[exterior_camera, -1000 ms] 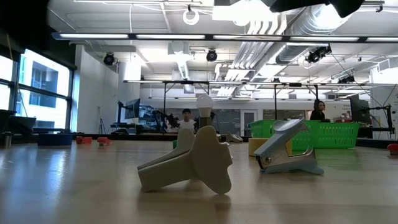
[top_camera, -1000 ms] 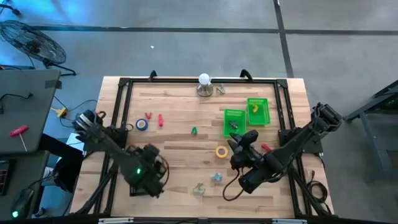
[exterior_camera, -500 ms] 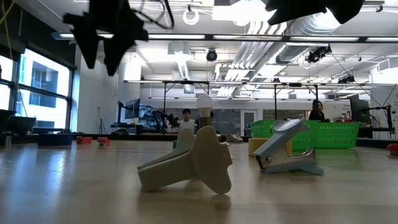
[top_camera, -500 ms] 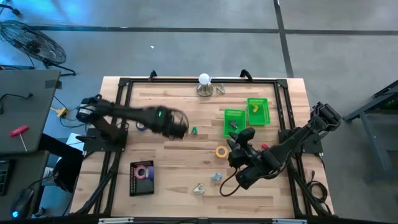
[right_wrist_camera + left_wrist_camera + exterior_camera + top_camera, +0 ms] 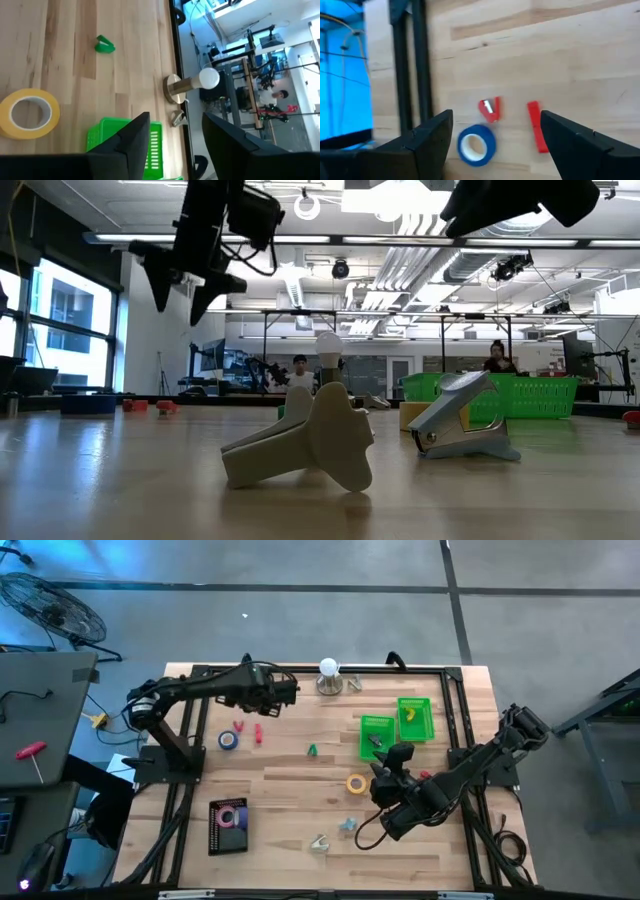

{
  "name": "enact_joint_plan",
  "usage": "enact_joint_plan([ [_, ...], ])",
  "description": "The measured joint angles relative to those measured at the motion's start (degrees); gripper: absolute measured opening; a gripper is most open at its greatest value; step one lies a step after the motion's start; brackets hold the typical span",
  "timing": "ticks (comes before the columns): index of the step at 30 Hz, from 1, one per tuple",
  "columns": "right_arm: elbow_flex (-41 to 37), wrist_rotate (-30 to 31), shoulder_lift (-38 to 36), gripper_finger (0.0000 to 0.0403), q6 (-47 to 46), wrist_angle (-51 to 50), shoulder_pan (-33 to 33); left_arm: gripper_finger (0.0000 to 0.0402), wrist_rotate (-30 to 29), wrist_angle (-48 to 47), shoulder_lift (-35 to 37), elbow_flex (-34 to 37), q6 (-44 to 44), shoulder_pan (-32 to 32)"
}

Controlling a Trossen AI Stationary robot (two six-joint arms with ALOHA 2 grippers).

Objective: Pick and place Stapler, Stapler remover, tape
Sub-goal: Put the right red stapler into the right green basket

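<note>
A blue tape roll, a red staple remover and a slim red stapler lie flat on the table's far left. My left gripper hangs above and beyond them, open, holding nothing. A yellow tape roll lies flat near the middle. My right gripper hovers just right of it, open and holding nothing, pointing at the far edge. A pink roll rests on a black card. A beige staple remover and a grey-blue one sit near the front edge.
Two green bins stand at the far right, each with a small item inside. A light bulb on a round stand stands at the far edge. A small green piece lies mid-table. A black frame borders the table.
My left arm has swung in a wide arc from above the black card at the near left toward the far edge. It rolled as it went and stayed open. The card and pink roll now show. My right gripper has tipped slightly without shifting.
</note>
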State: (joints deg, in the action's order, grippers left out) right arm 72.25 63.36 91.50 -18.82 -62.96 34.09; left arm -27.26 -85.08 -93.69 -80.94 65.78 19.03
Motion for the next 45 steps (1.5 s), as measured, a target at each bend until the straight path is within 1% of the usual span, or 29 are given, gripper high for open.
enact_joint_plan([
  [3, 0.00, -0.83, 0.00, 0.0172, -1.07, -0.72, 0.00, 0.0291, 3.14, 5.26, 0.00, 3.61, -0.78, 1.27],
  [7, 0.00, -0.93, 0.00, 0.0169, -1.93, -0.90, 0.00, 0.0291, 10.41, 15.21, -0.02, 10.21, -5.45, 2.22],
  [10, 0.00, -0.73, 0.00, 0.0166, -1.87, -0.96, 0.00, 0.0291, 11.87, 20.55, -0.09, 14.51, -7.52, 2.37],
  [12, 0.00, -0.71, 0.00, 0.0163, -1.81, -1.16, 0.00, 0.0291, 12.50, 22.31, -0.09, 16.64, -7.37, 2.36],
  [17, 0.00, -0.44, 0.00, 0.0158, -1.69, -1.18, 0.00, 0.0291, 20.37, 26.21, -0.07, 19.66, -7.02, 2.26],
  [19, 0.00, -0.41, 0.00, 0.0156, -1.70, -1.16, 0.00, 0.0291, 21.99, 27.42, -0.07, 20.69, -7.02, 1.90],
  [27, 0.00, -0.91, 0.00, 0.0153, -2.13, -1.11, 0.00, 0.0291, 22.91, 31.95, -0.17, 23.31, -6.45, 1.48],
  [33, 0.00, -0.95, 0.00, 0.0153, -2.37, -1.07, 0.00, 0.0291, 23.68, 33.60, -0.22, 26.89, -5.51, 1.59],
  [35, 0.00, -0.96, 0.00, 0.0153, -2.39, -1.07, 0.00, 0.0291, 23.68, 35.62, -0.22, 28.30, -5.50, 1.59],
  [41, 0.00, -1.24, 0.00, 0.0153, -2.39, -0.66, 0.00, 0.0291, 20.96, 40.48, 0.09, 30.70, -10.31, 1.46],
  [45, 0.00, -1.43, 0.00, 0.0154, -2.42, -0.55, 0.00, 0.0291, 22.02, 41.74, 0.04, 31.47, -10.08, 1.55],
])
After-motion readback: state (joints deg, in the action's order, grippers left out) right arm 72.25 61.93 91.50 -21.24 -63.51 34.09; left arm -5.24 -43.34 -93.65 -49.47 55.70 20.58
